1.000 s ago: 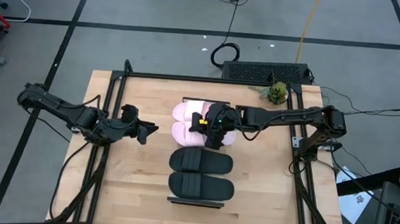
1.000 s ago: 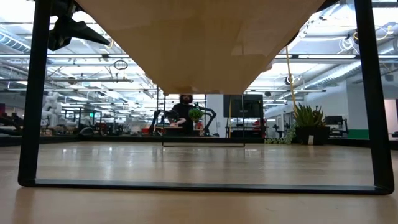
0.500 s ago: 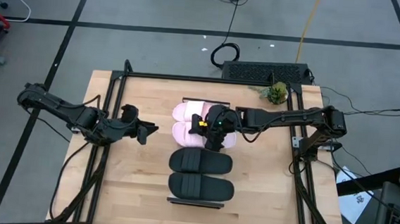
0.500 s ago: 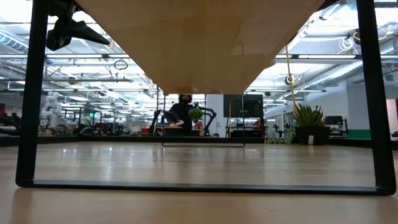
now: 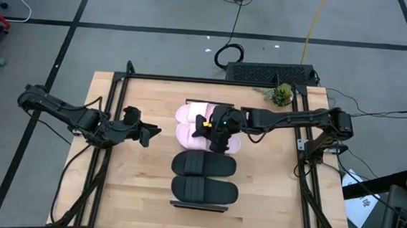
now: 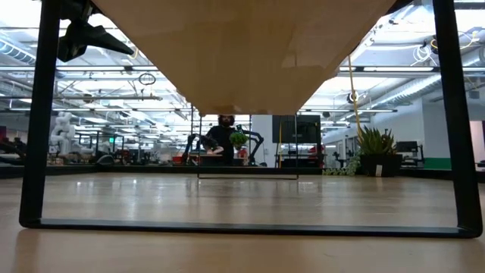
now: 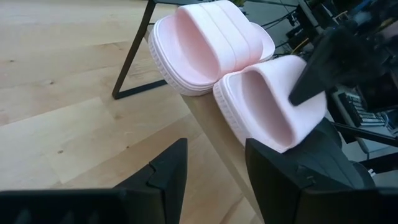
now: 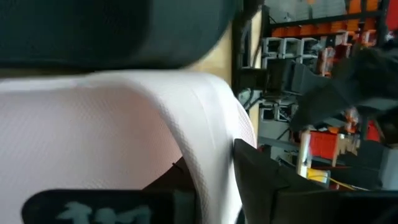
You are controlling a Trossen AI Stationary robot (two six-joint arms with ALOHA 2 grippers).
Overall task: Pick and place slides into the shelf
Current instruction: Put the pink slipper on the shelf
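Two pale pink slides sit side by side on the light-wood shelf (image 7: 208, 121): the far one (image 5: 189, 113) and the near one (image 5: 186, 134). Two black slides (image 5: 203, 164) (image 5: 204, 191) lie on the shelf nearer the table's front edge. My right gripper (image 5: 215, 127) is over the near pink slide (image 7: 267, 106) and is shut on it. My left gripper (image 5: 152, 133) waits open, well above the table left of the pink slides, its fingers (image 7: 168, 168) pointing at them. My right gripper holds the near pink slide by its wide strap (image 8: 186, 112), with one finger (image 8: 112, 31) outside it and the other (image 8: 93, 205) under it, inside the toe opening. It comes from the table's right side, slanting down (image 7: 314, 71). The slide's sole appears to lie on the shelf.
The shelf's black metal frame (image 7: 134, 53) stands at its far end, and its legs (image 6: 34, 121) flank the low view. A small green plant (image 5: 282, 95) sits at the table's far right corner. Bare wooden tabletop (image 5: 141, 189) spreads left and right of the shelf.
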